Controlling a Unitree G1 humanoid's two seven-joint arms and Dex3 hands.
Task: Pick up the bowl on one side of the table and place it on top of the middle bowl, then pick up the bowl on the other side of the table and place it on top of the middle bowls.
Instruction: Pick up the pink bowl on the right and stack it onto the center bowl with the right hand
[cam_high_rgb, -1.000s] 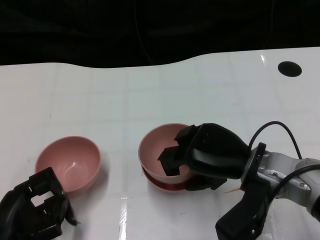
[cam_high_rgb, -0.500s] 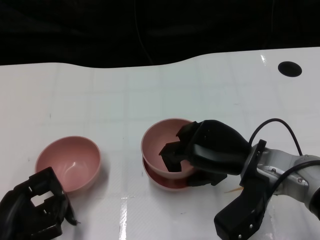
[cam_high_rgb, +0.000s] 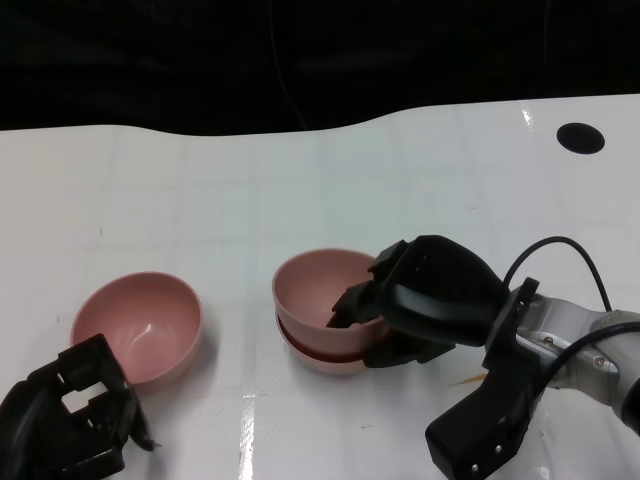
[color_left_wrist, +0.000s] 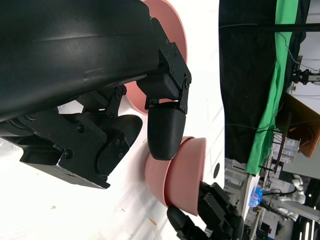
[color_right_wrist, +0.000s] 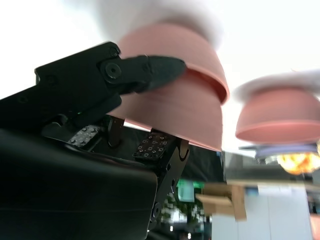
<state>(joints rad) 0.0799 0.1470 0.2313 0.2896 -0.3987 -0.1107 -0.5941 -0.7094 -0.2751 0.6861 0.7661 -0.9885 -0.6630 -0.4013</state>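
Observation:
Two pink bowls are nested mid-table: the upper bowl (cam_high_rgb: 312, 283) sits inside the middle bowl (cam_high_rgb: 320, 359). My right hand (cam_high_rgb: 430, 300) is at their right side, its fingers over the upper bowl's rim and letting go of its wall. The right wrist view shows one finger along the outside of the upper bowl (color_right_wrist: 175, 117) and others at its rim. A third pink bowl (cam_high_rgb: 140, 325) stands alone at the left. My left hand (cam_high_rgb: 70, 420) rests low beside it, holding nothing, fingers loosely bent and apart. The left wrist view shows the nested bowls (color_left_wrist: 180, 175) beyond my left hand's fingers (color_left_wrist: 167, 132).
The white table (cam_high_rgb: 200, 200) ends at a dark back edge. A black round hole (cam_high_rgb: 579, 137) sits at the far right. A black cable loops above my right forearm (cam_high_rgb: 560, 340). A green cloth and other clutter lie beyond the table in the left wrist view.
My right hand has lowered the bowl it carried into the middle bowl; it was tilted and higher, and now sits level. The hand shifted slightly right. The left hand and left bowl stayed still.

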